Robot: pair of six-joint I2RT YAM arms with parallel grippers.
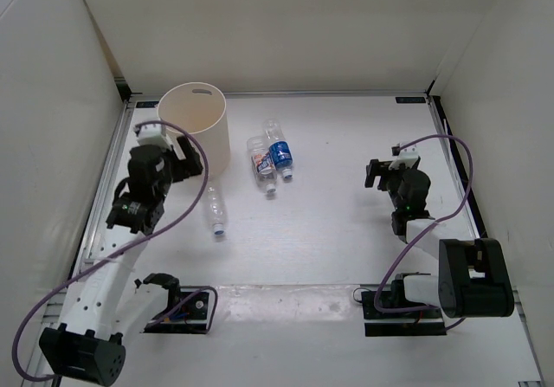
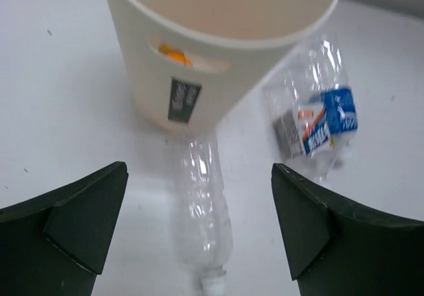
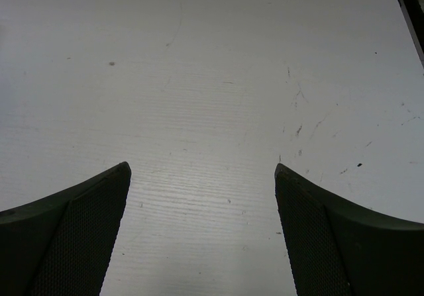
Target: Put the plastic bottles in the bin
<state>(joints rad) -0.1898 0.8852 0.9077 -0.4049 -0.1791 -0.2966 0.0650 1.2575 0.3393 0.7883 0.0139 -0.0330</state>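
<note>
three white walls [image 1: 286, 23] around white table [image 1: 346, 240]; bin [image 1: 196, 136] upright; marks [image 3: 299, 130] maybe scratches

Cream round plastic bin [image 1: 212, 149] stands far left on white table [image 1: 346, 222]. Plain clear plastic bottle [image 1: 215, 209] lies just before it. Pale-labelled clear bottle [image 1: 260, 164] and blue-labelled clear bottle [image 1: 280, 157] lie side by side, right of bin.

place: robot lab test cell | evidence: white panel walls [image 1: 48, 101] enclosing white table [image 1: 346, 231] | bottom: bolted left arm [image 1: 143, 188], right arm [image 1: 407, 192], purple cables [image 1: 472, 188]
</note>
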